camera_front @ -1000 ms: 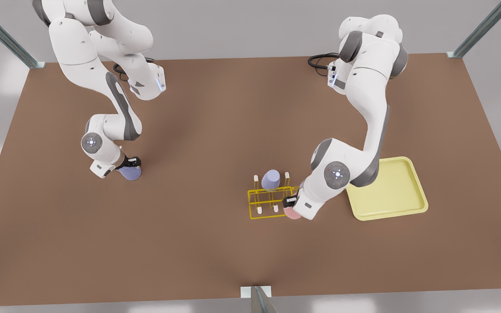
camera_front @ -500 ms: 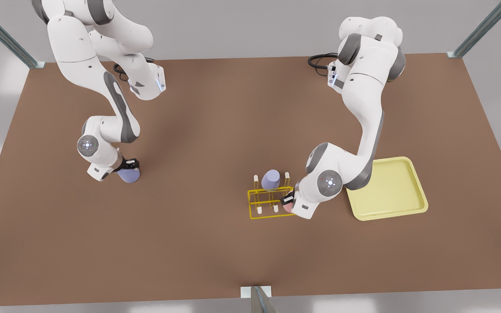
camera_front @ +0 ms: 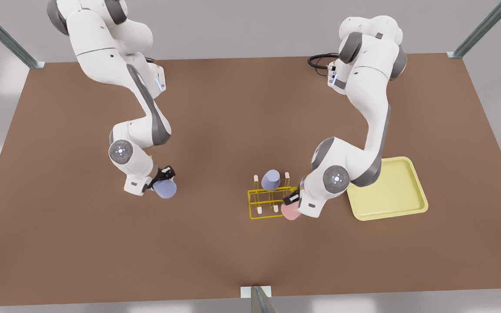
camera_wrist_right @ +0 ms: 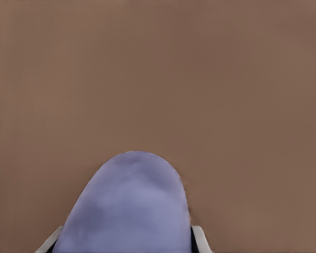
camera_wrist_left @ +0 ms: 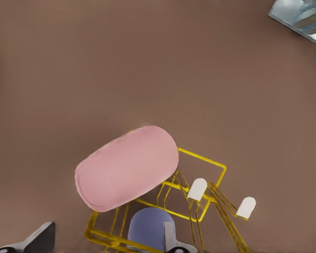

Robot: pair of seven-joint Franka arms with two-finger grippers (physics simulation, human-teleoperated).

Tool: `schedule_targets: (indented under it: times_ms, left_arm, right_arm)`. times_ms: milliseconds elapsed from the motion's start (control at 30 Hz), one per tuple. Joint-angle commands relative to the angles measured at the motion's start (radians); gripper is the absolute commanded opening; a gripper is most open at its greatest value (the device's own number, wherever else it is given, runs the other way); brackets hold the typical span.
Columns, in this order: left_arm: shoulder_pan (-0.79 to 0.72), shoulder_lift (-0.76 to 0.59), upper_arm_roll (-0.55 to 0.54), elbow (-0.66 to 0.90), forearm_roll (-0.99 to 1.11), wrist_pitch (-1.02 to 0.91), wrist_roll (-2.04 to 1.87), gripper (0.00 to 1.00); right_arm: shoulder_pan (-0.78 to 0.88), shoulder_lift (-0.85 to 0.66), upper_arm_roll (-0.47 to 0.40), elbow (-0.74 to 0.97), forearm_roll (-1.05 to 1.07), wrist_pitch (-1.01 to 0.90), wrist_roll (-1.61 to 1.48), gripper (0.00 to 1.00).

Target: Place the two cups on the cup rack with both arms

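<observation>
I am working in a robot test lab, not a home. I see two big white robot arms (camera_front: pixel 137 108) bolted onto one bare brown table (camera_front: pixel 215 256). Metal frame posts (camera_front: pixel 481 28) stand at its corners, with plain grey walls (camera_front: pixel 242 30) behind.

No text, label, brand or number can be read anywhere. The cups, rack, tray and arms carry no legible markings.

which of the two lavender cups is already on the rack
The lavender cup sitting on the yellow rack near the tray. The other lavender cup is held off the rack in the right gripper, over bare table.
</observation>
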Motion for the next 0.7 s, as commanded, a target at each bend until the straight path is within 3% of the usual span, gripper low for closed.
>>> schedule_targets:
  times_ms: [0,167,200,233,267,433,667]
  left_arm:
    - [0.018,-0.059,0.042,0.039,0.008,-0.173,-0.046,1.0]
    - [0.254,-0.221,0.091,0.039,0.157,-0.506,0.701,1.0]
    - [0.291,-0.339,0.09,-0.124,0.165,-0.428,0.84,1.0]
    - [0.29,-0.542,0.088,-0.447,0.185,-0.193,0.88,1.0]
    - [0.288,-0.577,0.087,-0.515,0.183,-0.139,0.897,1.0]
    - [0.279,-0.561,0.045,-0.496,0.091,-0.158,0.89,1.0]
    - [0.282,-0.518,0.045,-0.476,-0.002,-0.106,0.89,1.0]
  right_arm:
    - [0.054,0.025,0.0,0.063,0.015,-0.061,0.001,0.77]
    - [0.117,0.078,0.0,0.227,0.046,-0.082,-0.003,0.77]
    - [0.124,0.101,0.0,0.276,0.045,-0.087,-0.003,0.77]
    - [0.128,0.124,0.002,0.322,0.046,-0.095,-0.003,0.77]
    - [0.136,0.149,0.002,0.375,0.057,-0.104,-0.003,0.77]
    - [0.199,0.335,0.004,0.683,0.098,-0.168,0.026,0.78]
    - [0.223,0.488,0.04,0.928,0.137,-0.168,0.052,0.78]
